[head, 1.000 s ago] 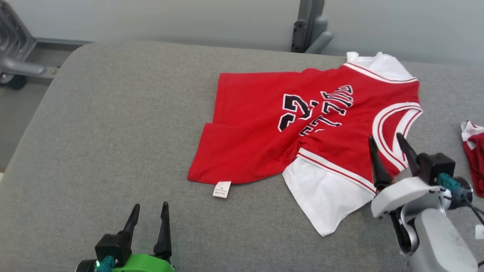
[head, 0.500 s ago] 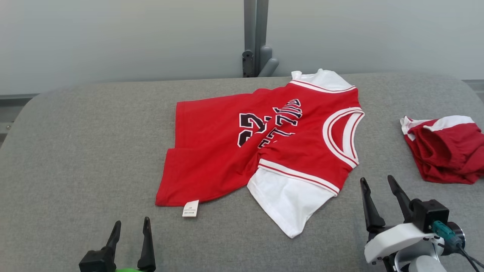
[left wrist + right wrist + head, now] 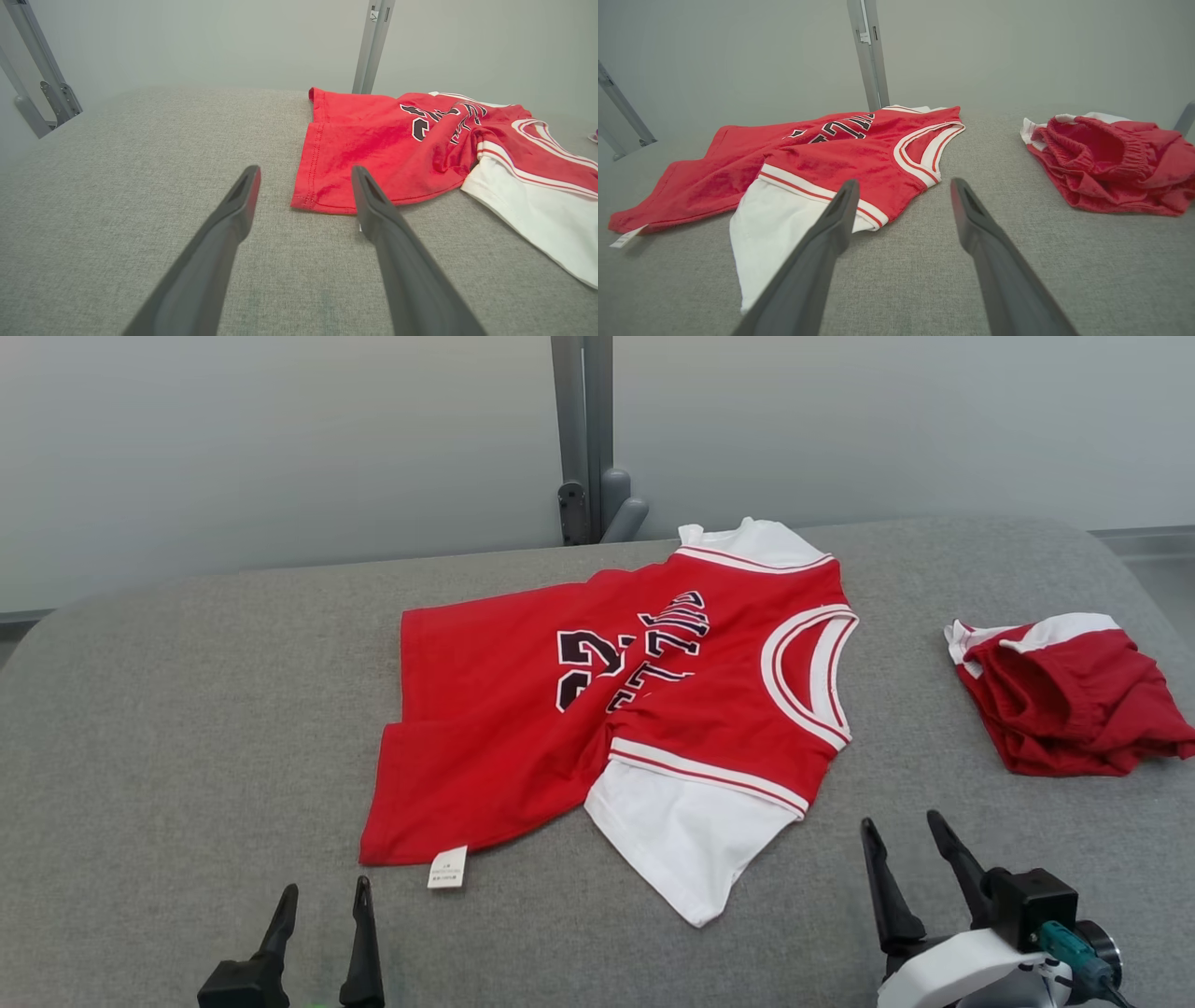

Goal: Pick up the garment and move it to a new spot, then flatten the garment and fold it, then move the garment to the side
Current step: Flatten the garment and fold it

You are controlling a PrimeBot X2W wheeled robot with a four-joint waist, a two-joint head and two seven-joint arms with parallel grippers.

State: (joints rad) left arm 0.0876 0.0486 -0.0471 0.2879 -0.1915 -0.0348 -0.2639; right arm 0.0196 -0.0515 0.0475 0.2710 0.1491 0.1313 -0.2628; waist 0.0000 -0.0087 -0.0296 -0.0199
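Note:
The garment [image 3: 523, 728] is a red jersey with white sleeves, white trim and dark lettering, lying roughly spread on the grey padded table [image 3: 187, 709], collar to the right; it also appears in the left wrist view [image 3: 373, 144] and the right wrist view [image 3: 831, 154]. A white tag [image 3: 447, 867] hangs at its near hem. My left gripper [image 3: 325, 894] stands open at the near edge, just short of the hem corner, empty. Near the front right my right gripper [image 3: 904, 831] is open and empty, a little off the white sleeve.
A bundle of red shorts [image 3: 1064, 695] with white trim lies at the table's right, seen too from the right wrist [image 3: 1106, 163]. A grey upright post [image 3: 583, 439] stands behind the table against a pale wall. Bare grey padding stretches to the left.
The head camera has swung right and tilted, so the picture shifted left and the red shorts came into full view. My right gripper drew back towards the near edge, off the collar.

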